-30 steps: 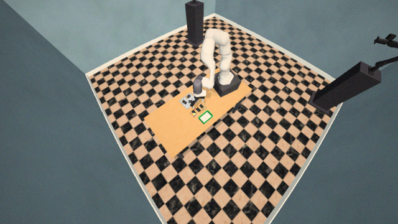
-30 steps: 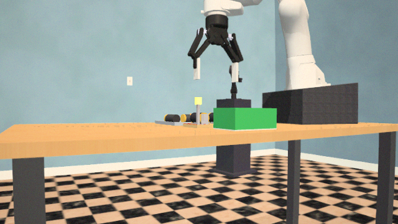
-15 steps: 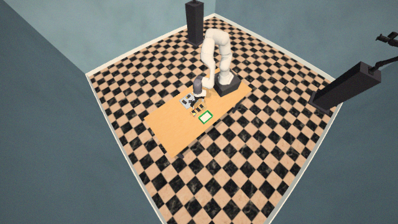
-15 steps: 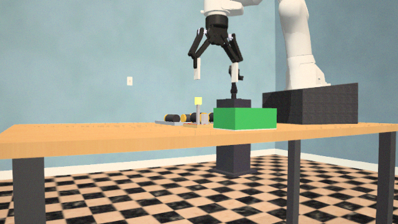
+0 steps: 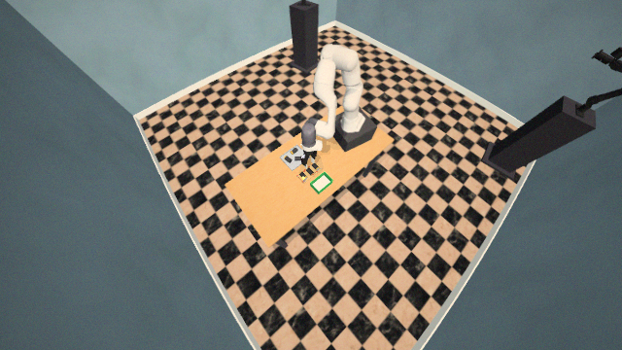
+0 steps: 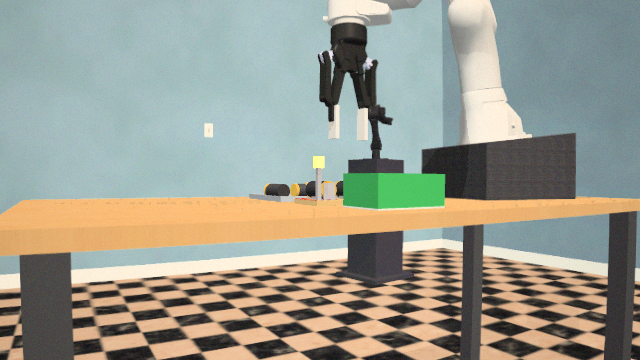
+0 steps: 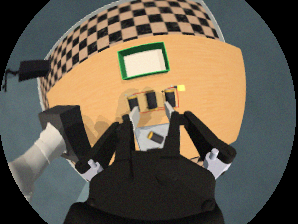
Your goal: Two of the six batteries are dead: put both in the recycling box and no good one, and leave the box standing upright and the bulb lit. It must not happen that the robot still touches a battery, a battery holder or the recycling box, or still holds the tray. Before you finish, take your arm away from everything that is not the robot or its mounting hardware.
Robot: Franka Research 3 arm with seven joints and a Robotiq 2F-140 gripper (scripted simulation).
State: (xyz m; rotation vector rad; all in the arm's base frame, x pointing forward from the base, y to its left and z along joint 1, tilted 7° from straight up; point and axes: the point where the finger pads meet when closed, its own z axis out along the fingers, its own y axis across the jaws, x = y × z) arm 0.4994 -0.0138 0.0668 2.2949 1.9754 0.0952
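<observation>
Checkered floor: below the desk [image 5: 262, 209] [image 6: 150, 220] [image 7: 210, 75].
Top view, recycling box [image 5: 314, 188] [image 6: 395, 191] [image 7: 121, 65]: upright beside the holders.
Exterior view, claw [image 5: 309, 165] [image 6: 348, 139] [image 7: 151, 109]: part-open, holding nothing, above the desk.
Bulb [image 6: 318, 162] [image 7: 181, 88]: lit.
Wrist view, 3 batteries [image 7: 151, 100]: in holders; better centre over 1, then descend straight.

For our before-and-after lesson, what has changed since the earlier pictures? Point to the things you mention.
The hand's [image 6: 348, 139] [image 7: 152, 111] fingers have moved closer together, gripping nothing. The green box [image 5: 321, 183] [image 6: 394, 191] [image 7: 144, 60] stayed upright and the bulb [image 6: 318, 162] [image 7: 181, 88] stayed lit.
</observation>
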